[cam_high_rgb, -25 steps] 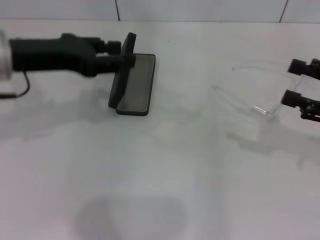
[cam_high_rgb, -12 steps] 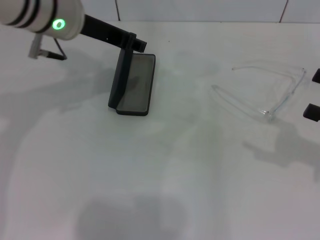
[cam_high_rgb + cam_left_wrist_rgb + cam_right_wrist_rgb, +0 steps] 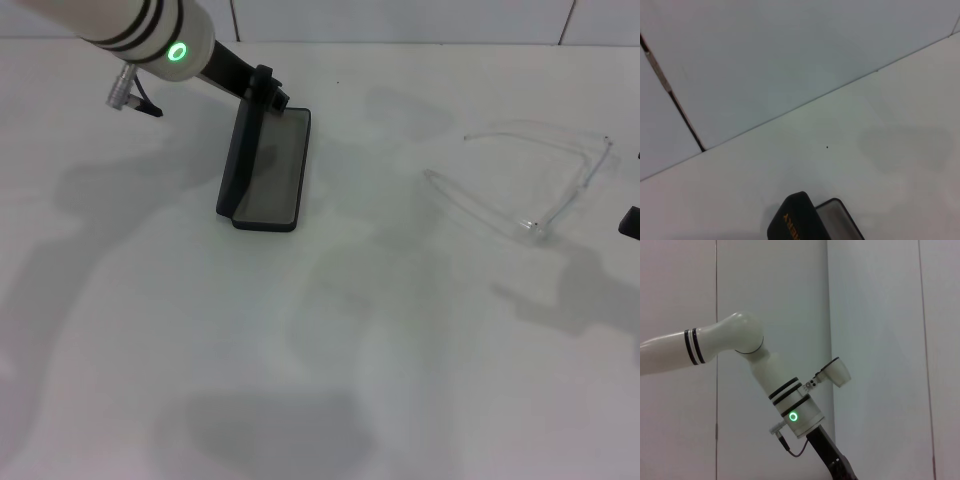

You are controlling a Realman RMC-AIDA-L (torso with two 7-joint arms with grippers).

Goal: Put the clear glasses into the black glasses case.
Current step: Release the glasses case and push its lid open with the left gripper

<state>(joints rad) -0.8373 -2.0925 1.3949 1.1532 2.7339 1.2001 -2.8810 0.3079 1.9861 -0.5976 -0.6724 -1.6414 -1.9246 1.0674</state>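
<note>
The left gripper [image 3: 268, 88] is at the top edge of the raised lid of the black glasses case [image 3: 267, 172], at the case's far end. Only its dark tip shows there in the head view, under the white wrist with the green light, so whether its fingers are apart, together or pinched on the lid cannot be told. The case stands open on the white table [image 3: 300, 350], lid upright on the side toward the left arm, grey-lined tray lying flat on the side away from it. The left wrist view shows none of that arm's fingers; at its edge it catches only the rounded corner of the lid with orange lettering and a bit of the tray rim beside it [image 3: 805, 222], the rest being cut off, with the table and tiled wall [image 3: 765, 55] beyond. The clear glasses [image 3: 530, 185] lie on the table well apart from the case, on the side of the tray away from the left gripper, temple arms unfolded; being colourless, their outline is faint and the lenses hard to make out. Just beside the glasses' front corner, at the frame edge, a small dark piece of the right gripper [image 3: 630, 221] pokes in; most of it is out of view, so its finger state cannot be told. The right wrist view shows no fingers of its own, only the left arm [image 3: 790, 405] far off against the wall, its lower end cut off.
</note>
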